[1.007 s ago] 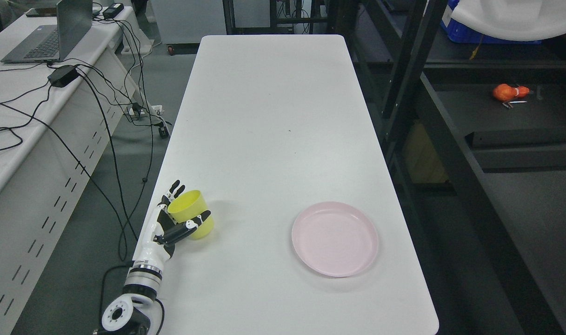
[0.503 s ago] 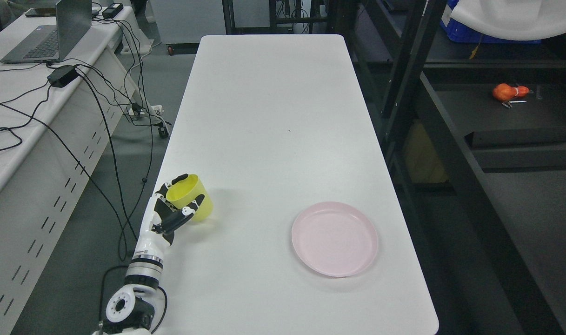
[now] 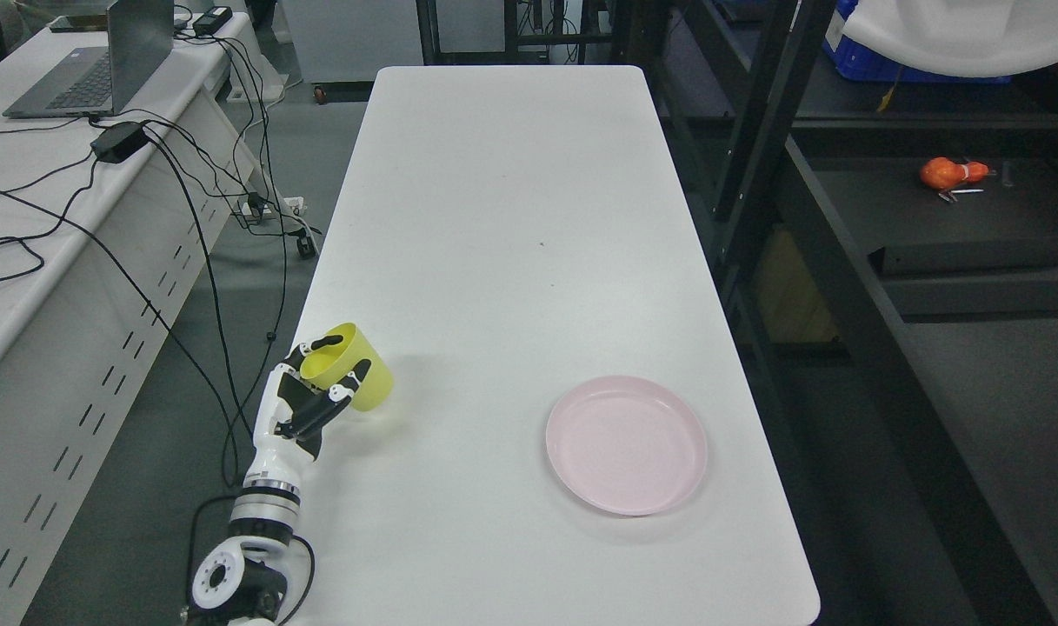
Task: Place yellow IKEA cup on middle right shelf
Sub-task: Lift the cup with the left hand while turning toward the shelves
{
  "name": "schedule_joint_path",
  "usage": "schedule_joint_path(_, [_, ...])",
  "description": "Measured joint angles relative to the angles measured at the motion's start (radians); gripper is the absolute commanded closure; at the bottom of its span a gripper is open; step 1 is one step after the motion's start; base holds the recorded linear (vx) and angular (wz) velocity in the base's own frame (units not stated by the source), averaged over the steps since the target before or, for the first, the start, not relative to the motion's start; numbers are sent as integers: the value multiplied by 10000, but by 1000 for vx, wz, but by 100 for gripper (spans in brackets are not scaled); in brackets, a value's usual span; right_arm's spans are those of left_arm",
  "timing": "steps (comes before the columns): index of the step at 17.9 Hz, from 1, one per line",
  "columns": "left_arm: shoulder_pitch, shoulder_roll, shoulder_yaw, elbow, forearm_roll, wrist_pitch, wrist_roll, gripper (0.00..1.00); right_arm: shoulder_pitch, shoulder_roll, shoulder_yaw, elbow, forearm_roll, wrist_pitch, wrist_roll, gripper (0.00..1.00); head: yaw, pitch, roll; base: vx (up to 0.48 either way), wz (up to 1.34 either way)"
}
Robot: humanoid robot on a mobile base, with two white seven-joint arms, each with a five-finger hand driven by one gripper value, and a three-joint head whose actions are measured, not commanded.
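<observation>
Left hand (image 3: 316, 404) was clenched around the yellow cup (image 3: 348, 379), which had risen off the counter (image 3: 511, 217) and tilted since a second before. Pickup looked done; the shelf (image 3: 972, 217) sat far right of the hand.

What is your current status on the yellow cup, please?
Left robot hand shut on yellow cup, tilted at table's left edge. Right arm out of view. Pink plate to the right, apart.

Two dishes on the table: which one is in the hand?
The yellow cup, gripped by the left hand at the table's left edge. The pink plate lies untouched.
</observation>
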Motion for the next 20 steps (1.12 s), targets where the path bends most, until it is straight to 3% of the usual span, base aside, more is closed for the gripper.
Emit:
schedule_joint_path(5, [276,0,14,-679,81,688,3,100,0,0,0,0,0,0,1,1,0,0,0,-33,0])
schedule_joint_path(20, [1143,0,-699,-2144,-10,1018,62,98,2,0,0,0,0,0,1,1,0,0,0,-155,-139])
